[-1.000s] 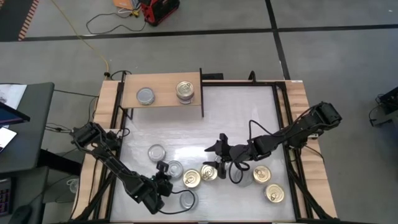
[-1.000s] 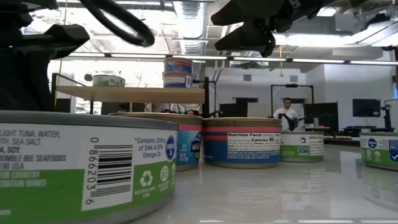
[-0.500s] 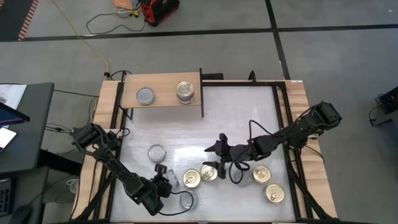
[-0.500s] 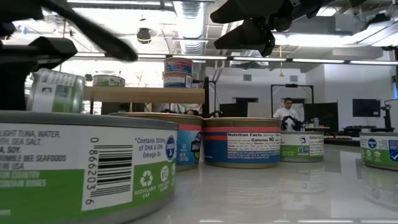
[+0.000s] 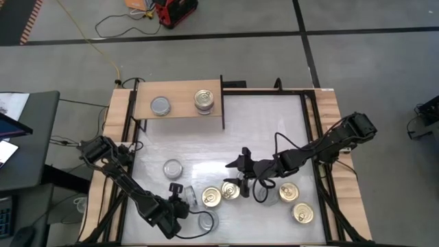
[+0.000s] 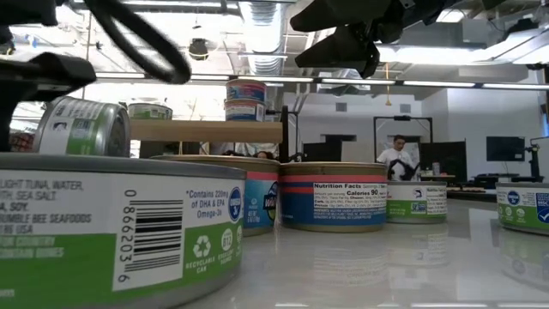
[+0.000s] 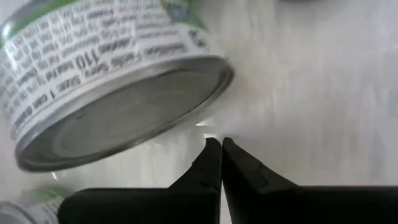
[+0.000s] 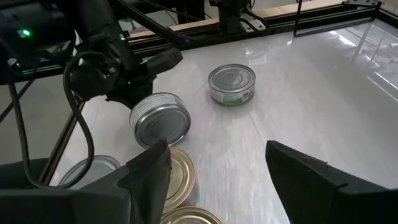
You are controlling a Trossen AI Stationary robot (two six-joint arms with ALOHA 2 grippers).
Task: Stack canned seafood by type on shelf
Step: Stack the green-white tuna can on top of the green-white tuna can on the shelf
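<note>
The left end effector [image 5: 180, 194] is shut and empty beside a short silver-lidded tin with a green label [image 5: 190, 197], tilted on its side on the white desk [image 5: 267, 123] near its near-left corner. The right end effector [image 5: 241, 186], fingers apart, hovers over gold-lidded tins [image 5: 211, 197]. The light wooden shelf [image 5: 180, 108] at the far left carries a silver tin [image 5: 160, 105] and a gold-topped stack [image 5: 204, 100].

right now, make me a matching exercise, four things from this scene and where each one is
Things:
1. shelf
2. tilted silver tin
3. left gripper
4. right gripper

Places or states:
A. open, hanging over the gold-lidded tins
B. not gripped, tipped on its side on the table
C. carries one silver-lidded tin and a gold-lidded stack
D. shut and empty, beside a tin at the near left

Pairs: 1-C, 2-B, 3-D, 4-A
</note>
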